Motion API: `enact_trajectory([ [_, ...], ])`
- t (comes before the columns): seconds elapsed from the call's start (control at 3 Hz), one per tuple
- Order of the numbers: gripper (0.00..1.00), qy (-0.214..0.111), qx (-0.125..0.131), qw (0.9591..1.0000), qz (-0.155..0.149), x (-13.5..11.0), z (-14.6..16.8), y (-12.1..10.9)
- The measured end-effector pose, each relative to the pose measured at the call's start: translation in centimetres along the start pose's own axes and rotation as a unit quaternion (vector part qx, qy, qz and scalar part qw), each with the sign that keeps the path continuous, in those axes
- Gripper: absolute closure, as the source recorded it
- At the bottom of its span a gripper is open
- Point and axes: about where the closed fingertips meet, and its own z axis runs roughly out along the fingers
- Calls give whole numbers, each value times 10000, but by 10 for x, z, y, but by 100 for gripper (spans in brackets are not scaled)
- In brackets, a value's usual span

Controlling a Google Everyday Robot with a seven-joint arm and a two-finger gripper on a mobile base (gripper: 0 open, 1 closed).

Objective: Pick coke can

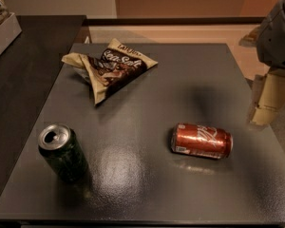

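Leftmost, a pale box [4, 30] sits at the top-left corner on a dark side counter [23, 75], only partly in view; the counter runs along the left edge of the grey table [147, 179].

Near the table's front-left corner: dark green can [62, 152], upright, silver top with the opening showing; it stands well apart from everything else on the table.

Further back, left of centre: crumpled snack bag [111, 66], tan with a dark brown printed panel, lying flat; one corner points toward the table's front; lettering only partly legible.

Right of centre, toward the front: coke can [202, 140], red with white script, lying on its side; its long axis runs roughly left to right, silver ends at either side, a white label patch on the lower left of its body; faint reflection on the table surface just below it; well apart from the green can and from the bag.

Far right edge: tool [265, 102], a grey rounded housing up top with a beige part hanging below it; it hangs over the table's right edge, to the upper right of the coke can and clear of it; it is fully open; it holds nothing that can be seen.

Behind the table: tan floor [180, 32] and wall.
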Motion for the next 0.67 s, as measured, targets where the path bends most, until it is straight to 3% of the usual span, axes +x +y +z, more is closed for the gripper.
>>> enact_trajectory([
  [0.67,0,361,-216,9970,-654,-20,32,26],
])
